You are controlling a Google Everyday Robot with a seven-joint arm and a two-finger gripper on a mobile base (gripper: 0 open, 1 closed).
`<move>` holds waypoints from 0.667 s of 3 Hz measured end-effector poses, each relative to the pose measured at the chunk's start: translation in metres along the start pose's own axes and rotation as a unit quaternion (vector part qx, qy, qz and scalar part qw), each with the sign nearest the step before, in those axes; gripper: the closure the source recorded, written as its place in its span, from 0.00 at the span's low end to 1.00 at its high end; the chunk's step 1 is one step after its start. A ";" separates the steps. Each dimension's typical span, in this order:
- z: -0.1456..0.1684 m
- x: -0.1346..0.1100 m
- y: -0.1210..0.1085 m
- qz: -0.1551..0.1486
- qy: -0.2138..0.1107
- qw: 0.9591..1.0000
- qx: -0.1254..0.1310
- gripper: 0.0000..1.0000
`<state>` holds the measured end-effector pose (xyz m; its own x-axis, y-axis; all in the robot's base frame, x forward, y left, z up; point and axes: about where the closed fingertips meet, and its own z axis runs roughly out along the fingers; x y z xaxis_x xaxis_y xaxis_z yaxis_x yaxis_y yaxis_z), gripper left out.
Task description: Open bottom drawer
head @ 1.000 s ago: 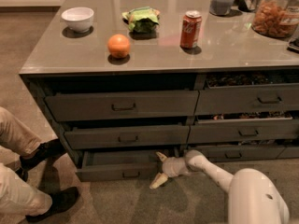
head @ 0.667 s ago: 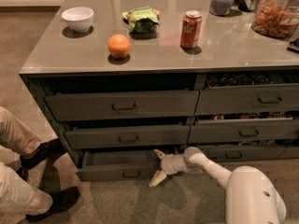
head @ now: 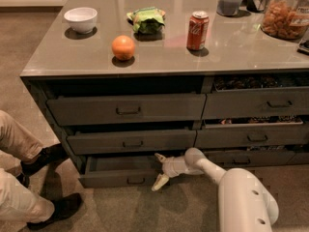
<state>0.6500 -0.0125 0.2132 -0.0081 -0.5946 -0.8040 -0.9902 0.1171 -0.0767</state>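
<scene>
Gripper point(head: 156, 171): down near the carpet at the end of the white arm point(head: 208, 166). Its fingers point(head: 159, 181) are spread apart, one tip raised and one dropped, clamped on nothing that can be made out.
Bottom drawer point(head: 113, 179): immediately left of the gripper, standing part-way out of the cabinet. A strip of plain grey inside shows behind its low front panel.
Contact: the spread fingers sit at the panel's right end, touching it or just beside it (which one cannot be told from here).
Handle point(head: 136, 181): a little left of the gripper on the panel's centre, not between the fingers.
Why held so: the raised tip seems placed over the panel's top edge and the lower one in front. This looks like a hook on the panel itself rather than a pinch on the small pull.
Middle drawer point(head: 131, 142): straight above the gripper, its front overhanging, which likely forces the low, sideways approach.
Right-hand low drawer point(head: 241, 160): right of the gripper, behind the arm, not the target.
Person's legs point(head: 21, 178): well left of the gripper, beyond the drawer's far end.
Progress: partly open, and more outward pull seems needed.
</scene>
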 end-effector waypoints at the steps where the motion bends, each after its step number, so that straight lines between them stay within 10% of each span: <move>1: 0.009 0.018 -0.002 0.015 0.007 1.000 -0.008 0.00; 2: 0.002 0.036 0.006 0.028 0.028 0.999 -0.017 0.00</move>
<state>0.6444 -0.0313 0.1824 -0.0704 -0.6317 -0.7720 -0.9920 0.1253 -0.0121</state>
